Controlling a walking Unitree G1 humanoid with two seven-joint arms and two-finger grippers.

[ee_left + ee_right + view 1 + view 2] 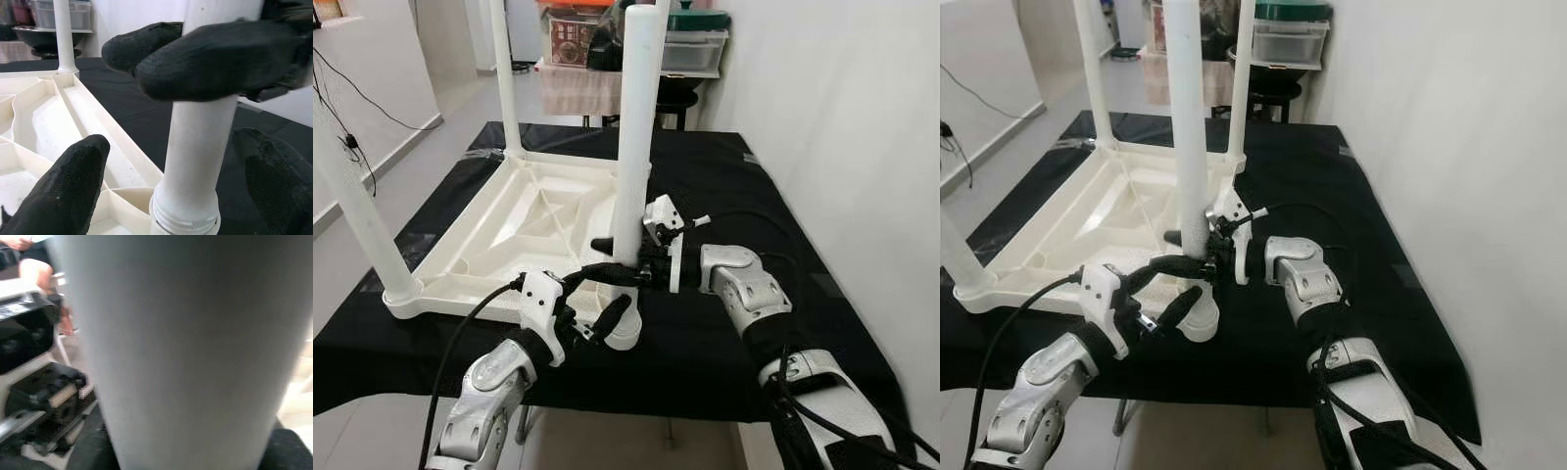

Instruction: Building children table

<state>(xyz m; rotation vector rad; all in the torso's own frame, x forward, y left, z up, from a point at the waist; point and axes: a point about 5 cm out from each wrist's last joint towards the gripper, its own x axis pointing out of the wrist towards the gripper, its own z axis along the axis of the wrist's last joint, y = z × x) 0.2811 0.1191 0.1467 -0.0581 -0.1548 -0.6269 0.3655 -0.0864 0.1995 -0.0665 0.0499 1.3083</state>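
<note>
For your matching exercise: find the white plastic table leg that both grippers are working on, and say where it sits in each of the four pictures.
Left eye view: the white plastic table leg stands just right of centre, near the upturned tabletop's front corner.
Right eye view: left of centre.
Left wrist view: right of centre, rising from its threaded socket.
Right wrist view: a blurred close-up across the middle.
Shared landmark: the black table cover.

black-clothed table (pixel 724 196); upturned white children table (pixel 499 235) atop.
</note>
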